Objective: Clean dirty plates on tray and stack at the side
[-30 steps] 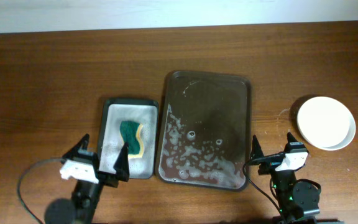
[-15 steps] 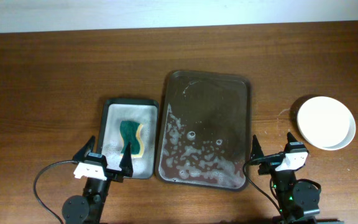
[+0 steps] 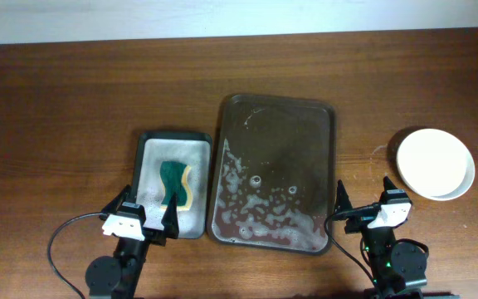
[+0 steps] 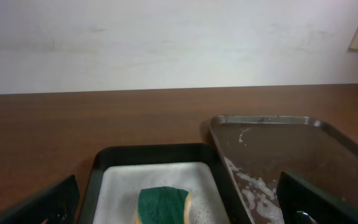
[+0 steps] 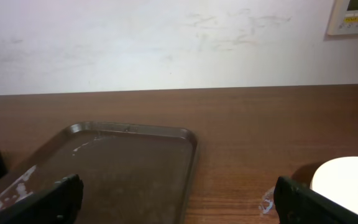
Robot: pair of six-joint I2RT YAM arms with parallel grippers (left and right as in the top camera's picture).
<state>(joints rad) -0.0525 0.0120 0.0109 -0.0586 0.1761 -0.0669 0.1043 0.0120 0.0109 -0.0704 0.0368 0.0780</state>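
Note:
The dark brown tray [image 3: 322, 112] lies at the table's middle, wet, with soap foam over its near half and no plates on it. A round white plate [image 3: 435, 163] sits on the table to the tray's right; whether others lie under it I cannot tell, and no pink or mint plate shows. It also shows in the right wrist view [image 5: 350, 177]. My left gripper [image 3: 145, 208] is open and empty at the near end of the small sponge tray. My right gripper [image 3: 363, 203] is open and empty, near the table's front between the brown tray and the plate.
A small grey-white tray [image 3: 152, 149] with a green-yellow sponge [image 3: 177, 183] lies left of the brown tray; the sponge also shows in the left wrist view [image 4: 162, 205]. A small wet smear [image 5: 267, 202] marks the wood beside the plate. A white wall stands behind the table.
My left gripper has shifted to the right, ending at the sponge tray's near edge. The right arm, the tray and the plate have not moved.

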